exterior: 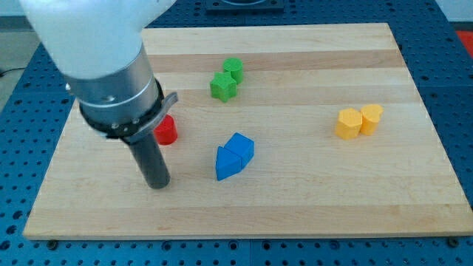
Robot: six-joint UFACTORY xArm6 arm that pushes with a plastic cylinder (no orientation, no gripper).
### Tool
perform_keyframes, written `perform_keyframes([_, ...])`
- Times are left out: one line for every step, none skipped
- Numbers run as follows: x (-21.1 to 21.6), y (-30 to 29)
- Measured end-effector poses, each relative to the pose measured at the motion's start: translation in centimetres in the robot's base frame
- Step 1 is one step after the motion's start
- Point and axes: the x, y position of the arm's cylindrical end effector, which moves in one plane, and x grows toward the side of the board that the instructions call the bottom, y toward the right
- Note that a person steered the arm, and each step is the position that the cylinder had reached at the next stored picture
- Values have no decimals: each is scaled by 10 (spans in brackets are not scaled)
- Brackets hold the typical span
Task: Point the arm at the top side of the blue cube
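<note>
At the frame's lower centre on the wooden desk (310, 207), the blue cube (240, 146) touches a blue triangular block (226, 165). My tip (158, 185) rests well left; no claw exists.

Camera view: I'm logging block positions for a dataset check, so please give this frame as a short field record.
board: wooden board on a blue perforated table
my tip: on the board, to the view's left of the blue blocks, apart from them
blue blocks: blue cube touching blue triangular block
red block: partly hidden behind the rod
green blocks: two touching
yellow blocks: two touching, view's right
</note>
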Motion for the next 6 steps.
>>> perform_keyframes([-47,41])
perform_keyframes([-78,67])
perform_keyframes([-97,67])
perform_keyframes([-99,67])
perform_keyframes([-99,67])
perform_keyframes([-99,77])
